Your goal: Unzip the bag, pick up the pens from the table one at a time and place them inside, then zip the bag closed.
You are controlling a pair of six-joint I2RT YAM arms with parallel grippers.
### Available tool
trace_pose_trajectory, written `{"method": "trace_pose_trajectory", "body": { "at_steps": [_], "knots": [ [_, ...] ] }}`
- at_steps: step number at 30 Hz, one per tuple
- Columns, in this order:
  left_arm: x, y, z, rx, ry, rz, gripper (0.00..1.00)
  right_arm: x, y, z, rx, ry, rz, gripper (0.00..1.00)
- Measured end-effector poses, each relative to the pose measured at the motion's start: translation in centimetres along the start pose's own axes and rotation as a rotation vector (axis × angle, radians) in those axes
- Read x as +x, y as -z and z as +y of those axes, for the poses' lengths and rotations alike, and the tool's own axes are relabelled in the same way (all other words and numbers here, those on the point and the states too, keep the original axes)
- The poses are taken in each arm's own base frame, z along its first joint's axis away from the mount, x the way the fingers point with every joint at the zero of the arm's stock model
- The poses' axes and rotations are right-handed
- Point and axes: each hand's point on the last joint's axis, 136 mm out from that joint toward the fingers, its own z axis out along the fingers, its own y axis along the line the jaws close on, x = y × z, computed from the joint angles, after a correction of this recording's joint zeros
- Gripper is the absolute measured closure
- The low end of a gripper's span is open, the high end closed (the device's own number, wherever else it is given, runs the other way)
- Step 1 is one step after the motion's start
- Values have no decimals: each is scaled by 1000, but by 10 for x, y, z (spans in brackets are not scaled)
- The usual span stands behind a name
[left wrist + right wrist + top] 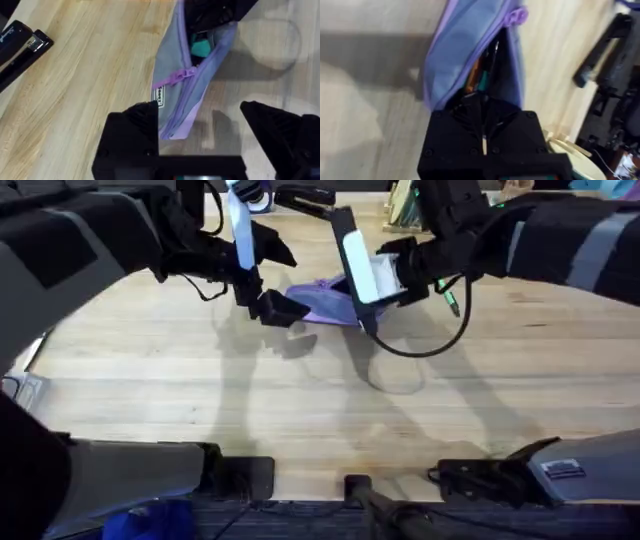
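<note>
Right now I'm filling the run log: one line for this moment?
bag: partly unzipped, on table | left end effector: open, at bag end | right end effector: at bag mouth

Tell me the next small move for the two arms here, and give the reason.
Probably: open the right end effector to let go of the pen in the bag, then go for the zipper pull. The bag lies partly unzipped on the table, with pens showing inside its mouth, where the right end effector sits. The left end effector is open around the bag's closed end.
</note>
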Motion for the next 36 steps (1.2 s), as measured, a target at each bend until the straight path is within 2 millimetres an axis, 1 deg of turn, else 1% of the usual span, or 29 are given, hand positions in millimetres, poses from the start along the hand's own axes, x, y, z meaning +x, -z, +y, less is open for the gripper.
{"method": "trace_pose_trajectory", "body": {
  "at_steps": [2,5,16,20,33,34,36],
  "knots": [
    [0,0,0,0,0,0,7,-3,0,-7,28,-9,-10,970],
    [0,0,0,0,0,0,7,-5,0,-10,38,-23,-19,970],
    [0,0,0,0,0,0,7,-6,0,-9,36,-65,-25,970],
    [0,0,0,0,0,0,8,-8,-1,-6,21,-92,-26,970],
    [0,0,0,0,0,0,7,-9,-1,-4,14,-111,-29,955],
    [0,0,0,0,0,0,7,-9,-1,-4,13,-117,-29,905],
    [0,0,0,0,0,0,7,-9,-1,-4,13,-119,-29,628]
  ]
}}
